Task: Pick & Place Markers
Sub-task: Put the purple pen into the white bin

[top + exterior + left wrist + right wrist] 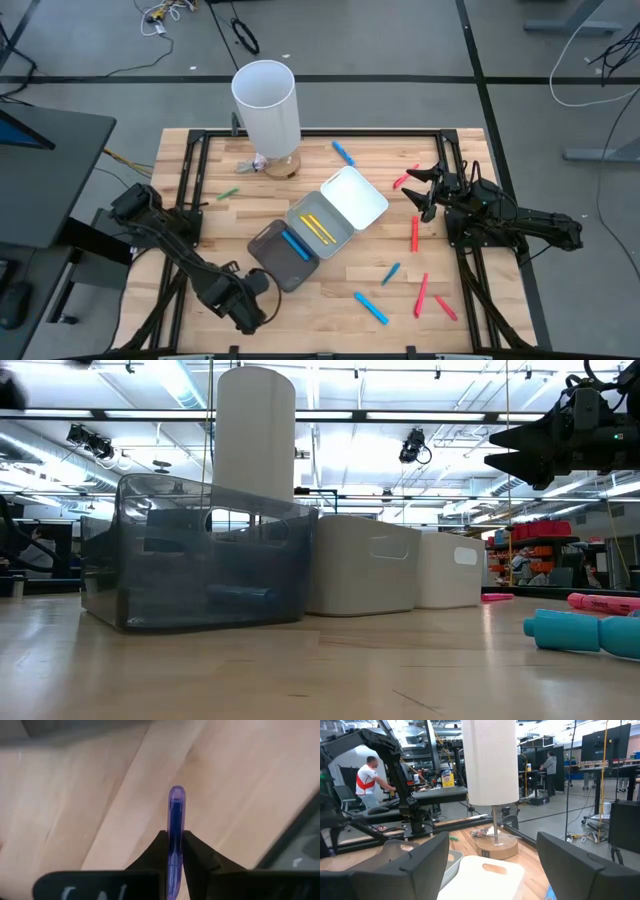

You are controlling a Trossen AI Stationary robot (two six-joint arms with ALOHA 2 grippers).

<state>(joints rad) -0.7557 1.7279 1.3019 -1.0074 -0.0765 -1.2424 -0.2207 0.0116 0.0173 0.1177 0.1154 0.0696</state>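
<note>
Markers lie scattered over the table (pixel 200 250), several already in the trays; one purple marker (pixel 175 815) is pinched in the closed left gripper (pixel 175 851) near the dark tray (pixel 275 262). It looks light, stiff and smooth (likely slippery), best held mid-barrel. The right gripper (pixel 425 190) hangs wide open above red markers (pixel 414 234).

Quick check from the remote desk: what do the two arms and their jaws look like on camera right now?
Both arms are dark, nearly black, jointed links with black cabling running along them. The left gripper ends in two black wedge-shaped jaws tapering to narrow tips, with white lettering on the body behind them. The right gripper has the same pointed black jaws; its wrist view shows them as broad, flat, matte dark slabs.
</note>
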